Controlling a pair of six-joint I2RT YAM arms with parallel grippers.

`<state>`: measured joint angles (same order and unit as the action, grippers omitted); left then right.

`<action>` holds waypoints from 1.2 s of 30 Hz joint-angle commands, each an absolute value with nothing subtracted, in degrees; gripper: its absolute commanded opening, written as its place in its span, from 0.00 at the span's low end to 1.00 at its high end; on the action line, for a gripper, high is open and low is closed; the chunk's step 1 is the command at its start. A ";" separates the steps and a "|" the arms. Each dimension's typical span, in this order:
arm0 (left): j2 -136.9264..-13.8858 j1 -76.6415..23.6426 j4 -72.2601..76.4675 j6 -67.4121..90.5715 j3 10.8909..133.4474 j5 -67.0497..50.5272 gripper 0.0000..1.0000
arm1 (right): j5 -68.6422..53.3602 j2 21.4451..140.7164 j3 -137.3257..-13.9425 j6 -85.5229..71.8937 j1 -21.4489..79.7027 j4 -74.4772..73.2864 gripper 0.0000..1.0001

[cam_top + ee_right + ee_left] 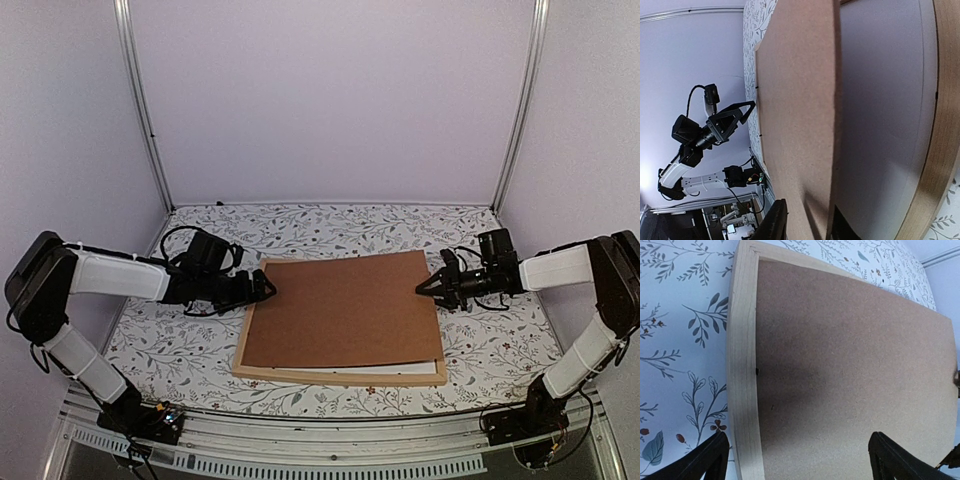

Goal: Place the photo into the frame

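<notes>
Right gripper [807, 227] fingers straddle right edge of plain brown backing board [345, 310], grip unclear; left gripper [265, 288] spread wide beside thin light-wood rectangular frame [340, 378]. Photo's white back partly visible beneath. Lower board squarely into recess, corners aligned.

Frame [340, 379]: thin light-wood strips, lying flat on the floral surface [170, 350], slightly skewed, mostly covered by the brown backing board [345, 310].
</notes>
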<state>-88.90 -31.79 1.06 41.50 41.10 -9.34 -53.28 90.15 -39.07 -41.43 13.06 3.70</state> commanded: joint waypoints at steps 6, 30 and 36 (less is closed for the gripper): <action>-89.55 -32.69 1.67 41.09 41.26 -7.60 1.00 | -47.55 90.53 -43.04 -36.63 14.55 -2.67 0.42; -88.60 -32.79 -2.58 39.33 41.96 -3.69 1.00 | -32.53 90.75 -48.31 -30.71 19.08 -14.30 0.62; -88.87 -32.78 -2.99 38.94 42.45 -3.43 1.00 | -29.58 89.79 -48.91 -29.67 19.42 -16.35 0.63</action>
